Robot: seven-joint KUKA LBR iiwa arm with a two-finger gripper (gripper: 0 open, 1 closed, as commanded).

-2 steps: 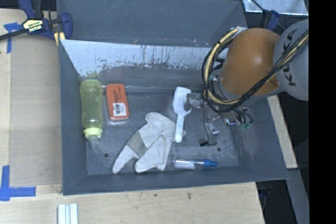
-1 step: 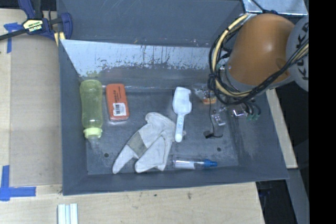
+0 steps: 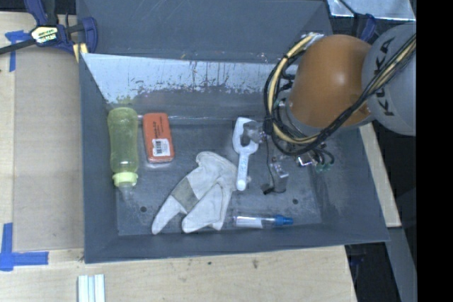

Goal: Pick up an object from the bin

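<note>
- Lying lengthwise on the left of the bin [image 3: 212,18] floor is a bottle [image 3: 123,141]. It is clear yellow-green plastic, round-bodied, with its neck towards the near wall.
- Just right of it, close to touching, is a block [image 3: 157,139]. It is orange and rectangular with rounded corners, and has a white barcode label on its lower half.
- A cloth [image 3: 202,193] is crumpled at the middle of the floor. It is soft white fabric with a grey patch, tapering to a point at the near left.
- A tool [image 3: 243,155] of smooth white plastic lies almost upright in the view. It has a broad, notched head at the far end and a slim shaft, and its near tip rests at the cloth's right edge.
- A pen [image 3: 258,221] lies flat along the near wall. It is a thin pale barrel with a blue cap at its right end.
- The bin itself is dull grey sheet metal, with scuffed, rust-like streaks along the foot of the far wall.
- The arm [image 3: 393,81] comes in from the right. A glossy, rounded orange cover [image 3: 329,81] sits over the wrist, with yellow and black cables [image 3: 276,85] looped around it.
- The gripper [image 3: 276,179] points down from under the cover. It is low over bare floor, just right of the tool's shaft and beyond the pen.
- Nothing can be seen in the gripper's hold, and I cannot tell how far apart it stands.
- The tool is the nearest thing to the gripper, on its left, with the tool's head meeting the left finger in the view.
</note>
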